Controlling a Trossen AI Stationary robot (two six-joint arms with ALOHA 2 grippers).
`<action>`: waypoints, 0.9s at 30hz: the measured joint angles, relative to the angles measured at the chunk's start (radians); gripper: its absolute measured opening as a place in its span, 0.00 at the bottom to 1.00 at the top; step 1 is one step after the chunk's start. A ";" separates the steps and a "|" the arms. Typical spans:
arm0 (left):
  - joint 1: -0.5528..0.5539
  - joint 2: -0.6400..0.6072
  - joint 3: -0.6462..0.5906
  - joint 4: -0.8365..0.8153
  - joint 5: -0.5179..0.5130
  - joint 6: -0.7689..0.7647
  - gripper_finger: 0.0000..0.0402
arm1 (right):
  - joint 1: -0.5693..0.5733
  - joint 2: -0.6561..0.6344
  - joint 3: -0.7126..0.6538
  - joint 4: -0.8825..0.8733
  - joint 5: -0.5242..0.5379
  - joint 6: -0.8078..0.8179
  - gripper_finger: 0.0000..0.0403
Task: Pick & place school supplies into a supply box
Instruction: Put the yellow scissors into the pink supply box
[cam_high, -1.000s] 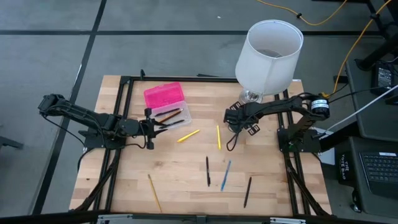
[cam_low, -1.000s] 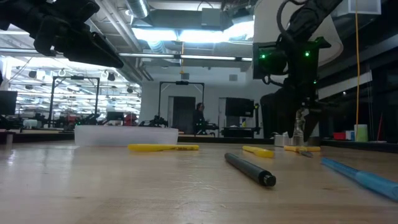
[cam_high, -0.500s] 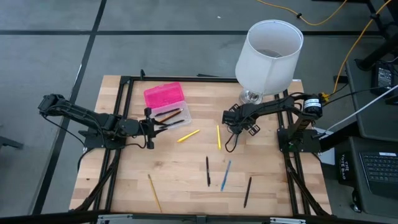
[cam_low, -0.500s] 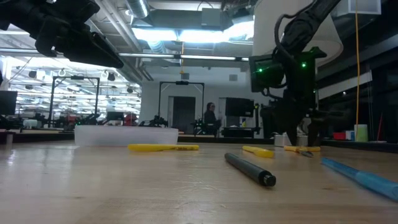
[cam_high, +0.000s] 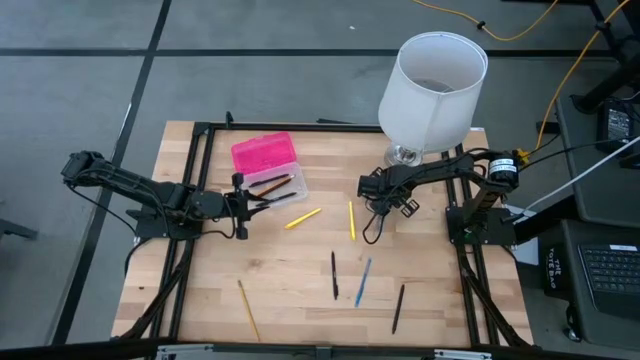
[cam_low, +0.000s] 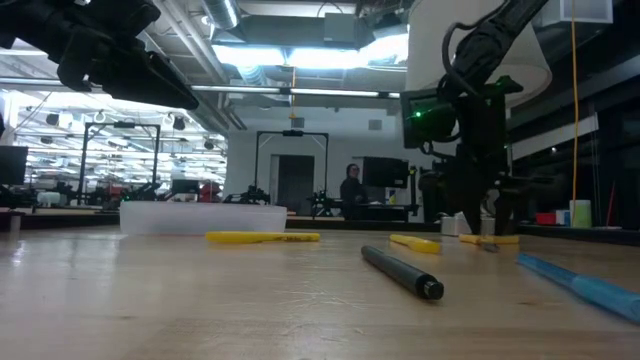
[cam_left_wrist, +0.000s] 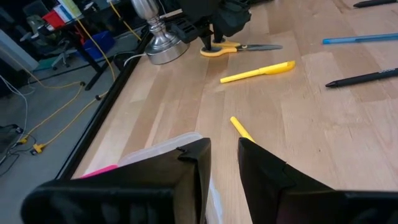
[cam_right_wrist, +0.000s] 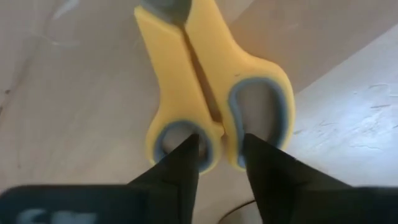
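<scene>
Change: the right gripper (cam_right_wrist: 221, 152) has come down onto the scissors (cam_right_wrist: 211, 87).
Right pincer: narrow gap, one fingertip in each handle loop.
Left gripper (cam_left_wrist: 222, 163): slightly parted, empty, beside the supply box (cam_high: 267, 166).
Scissors: flat, near lamp base (cam_left_wrist: 158, 46).

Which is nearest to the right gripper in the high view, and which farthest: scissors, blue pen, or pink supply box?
From the right gripper:
1. Scissors: directly under its fingertips, beside the lamp base.
2. Blue pen: toward the table's front edge, near the middle.
3. Pink supply box: across the table, by the left gripper.
</scene>
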 joint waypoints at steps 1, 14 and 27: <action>0.000 0.000 0.000 0.000 0.000 0.000 0.19 | 0.000 0.000 0.000 -0.002 -0.003 0.000 0.29; 0.000 0.000 0.000 0.000 0.000 0.000 0.19 | 0.003 0.003 0.001 -0.034 0.003 0.276 0.17; 0.000 0.000 0.000 0.000 -0.001 0.000 0.19 | 0.004 0.001 0.110 -0.237 0.022 0.451 0.05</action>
